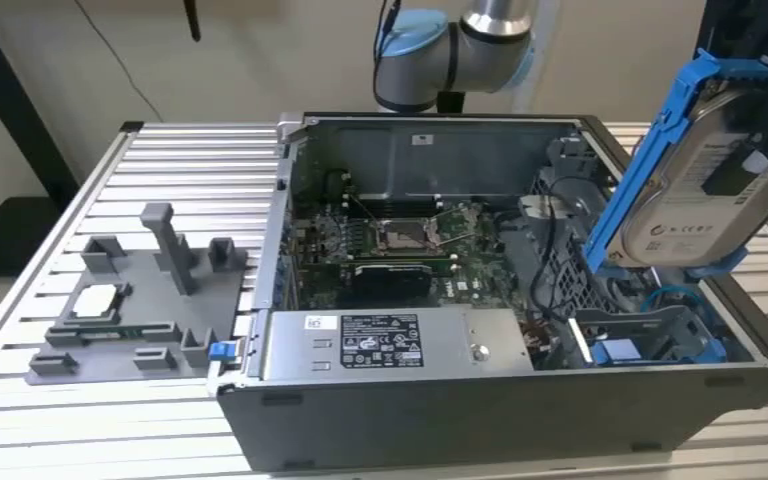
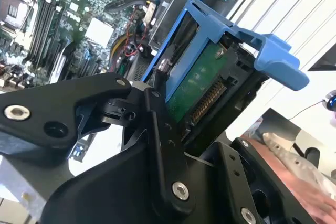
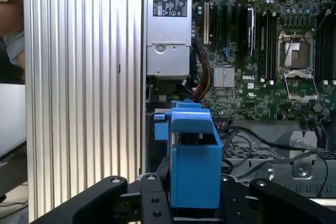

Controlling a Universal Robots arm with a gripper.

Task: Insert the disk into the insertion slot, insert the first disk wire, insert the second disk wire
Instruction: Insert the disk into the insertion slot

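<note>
Gripper first: its two black fingers are closed on the disk and press the drive in its bright blue carrier frame from both sides. The drive is thus held by its flat faces, and I think this puts pressure on the label and the green circuit board. In the exterior view the disk hangs in the air at the exterior view's right. It is tilted steeply, almost on end, with its white label facing outward, and it touches nothing except the gripper. Below it, and apart from it, is the insertion slot, a grey bay in the near corner of the open computer case, with blue tabs at its front. The bay seems to have no drive in it, so I judge that the first step is not yet done. Beside the slot lies the silver power-supply box, and black cables hang loose nearby, not plugged to the disk. Farther back is the motherboard with its processor socket. Behind the case the arm stands over the ribbed table.
</note>
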